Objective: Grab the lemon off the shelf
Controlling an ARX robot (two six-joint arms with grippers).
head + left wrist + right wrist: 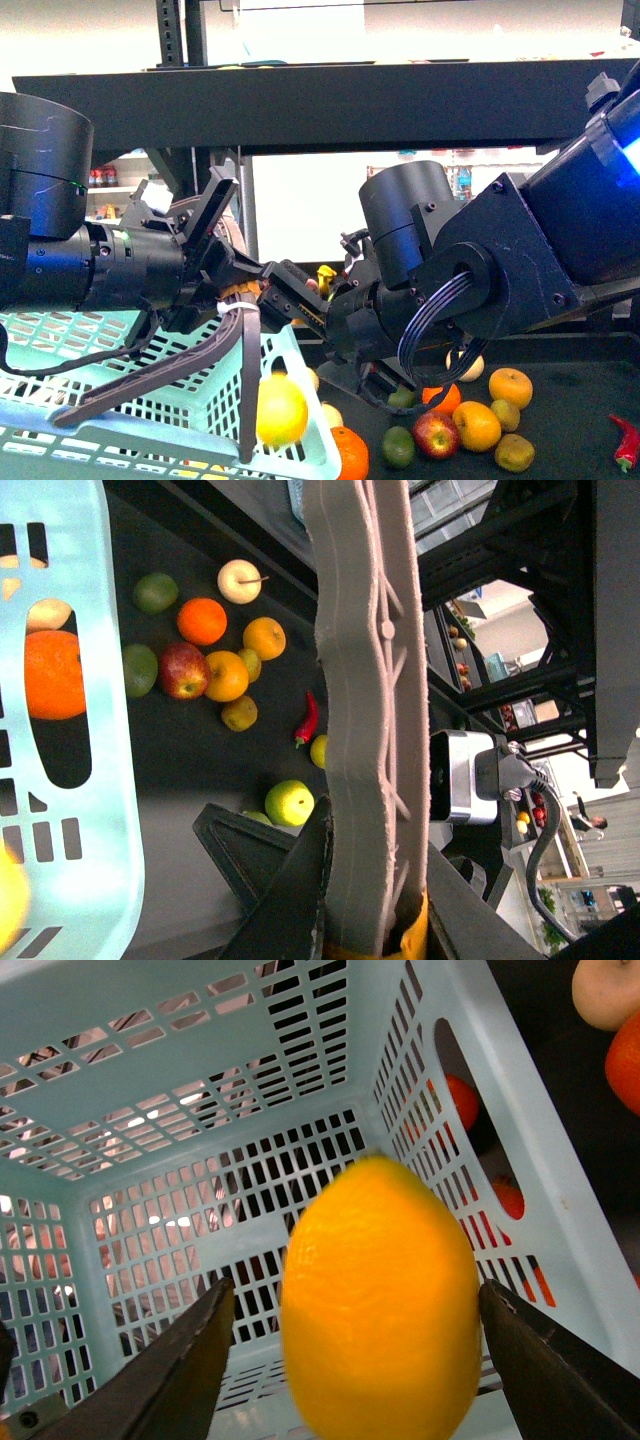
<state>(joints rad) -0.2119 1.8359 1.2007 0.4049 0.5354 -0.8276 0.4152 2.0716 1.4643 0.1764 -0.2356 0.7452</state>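
Observation:
The bright yellow lemon (380, 1300) is below my right gripper's (355, 1360) open jaws, in the pale blue basket (150, 1110). In the front view the lemon (281, 410) shows at the basket's (120, 440) near corner, below the right gripper (285, 292). My left gripper (215, 262) is shut on the basket handle (165, 378). The left wrist view shows that grey handle (365, 680) clamped in the left gripper (365, 900). The black shelf tray (575, 400) lies behind the basket.
Loose fruit lies on the tray: oranges (476, 425), a red apple (436, 434), a lime (398, 447), a red chilli (625, 440) at far right. The upper shelf board (300, 100) hangs close above both arms. An orange (350, 450) sits against the basket.

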